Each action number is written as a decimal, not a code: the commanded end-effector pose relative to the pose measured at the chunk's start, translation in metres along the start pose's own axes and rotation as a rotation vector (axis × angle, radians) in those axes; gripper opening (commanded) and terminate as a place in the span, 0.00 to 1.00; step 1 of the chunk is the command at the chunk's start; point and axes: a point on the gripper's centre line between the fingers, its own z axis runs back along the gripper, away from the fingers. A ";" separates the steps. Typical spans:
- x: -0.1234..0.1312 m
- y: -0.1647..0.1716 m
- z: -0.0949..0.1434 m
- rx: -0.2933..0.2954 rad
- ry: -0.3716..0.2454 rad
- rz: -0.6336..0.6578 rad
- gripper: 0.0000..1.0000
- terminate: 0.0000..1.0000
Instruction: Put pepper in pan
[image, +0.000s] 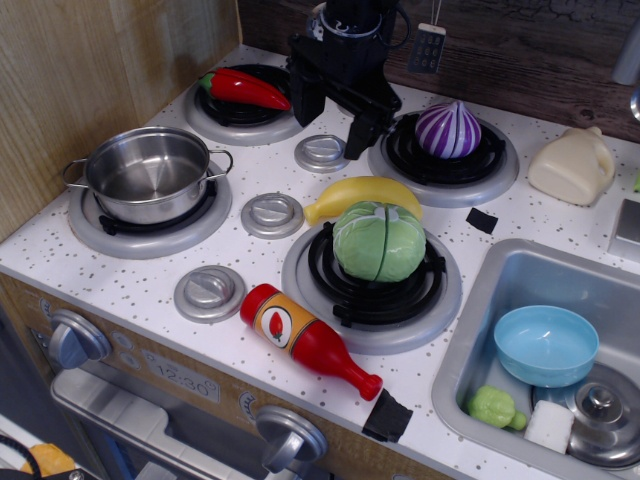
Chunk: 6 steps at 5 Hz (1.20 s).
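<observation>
The red pepper (243, 88) with a green stem lies on the back left burner. The pan (148, 173), a shiny steel pot with two loop handles, stands empty on the front left burner. My gripper (333, 122) is open and empty, hanging above the stove top just right of the pepper's burner, with its two black fingers (361, 133) pointing down and apart. It is beside the pepper, not touching it.
A purple onion (448, 128) sits on the back right burner, a green cabbage (379, 240) on the front right one, a yellow banana (364, 193) between them. A red sauce bottle (307, 339) lies near the front edge. The sink (470, 320) holds a blue bowl (546, 345).
</observation>
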 end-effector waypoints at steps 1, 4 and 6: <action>-0.010 0.062 0.002 0.136 -0.060 -0.267 1.00 0.00; 0.002 0.118 -0.016 0.260 -0.120 -0.462 1.00 0.00; 0.024 0.147 -0.035 0.226 -0.168 -0.548 1.00 0.00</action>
